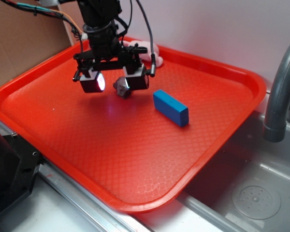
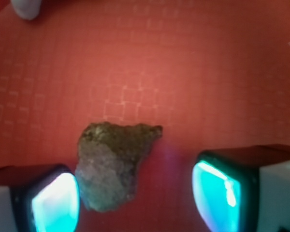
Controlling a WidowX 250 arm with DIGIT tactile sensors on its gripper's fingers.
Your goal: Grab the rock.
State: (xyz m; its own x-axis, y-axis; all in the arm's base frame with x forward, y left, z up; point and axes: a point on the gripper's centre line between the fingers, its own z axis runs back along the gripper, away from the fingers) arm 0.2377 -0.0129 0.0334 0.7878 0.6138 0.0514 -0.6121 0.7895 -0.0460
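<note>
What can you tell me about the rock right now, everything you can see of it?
The rock is a small, lumpy, brown-grey stone with a rough, grainy surface and one pointed corner. It lies on the red tray, left of the blue block. The open gripper straddles it: in the wrist view it sits off-centre, against or very close to one of the glowing fingers, with a clear gap to the other. It is not lifted.
</note>
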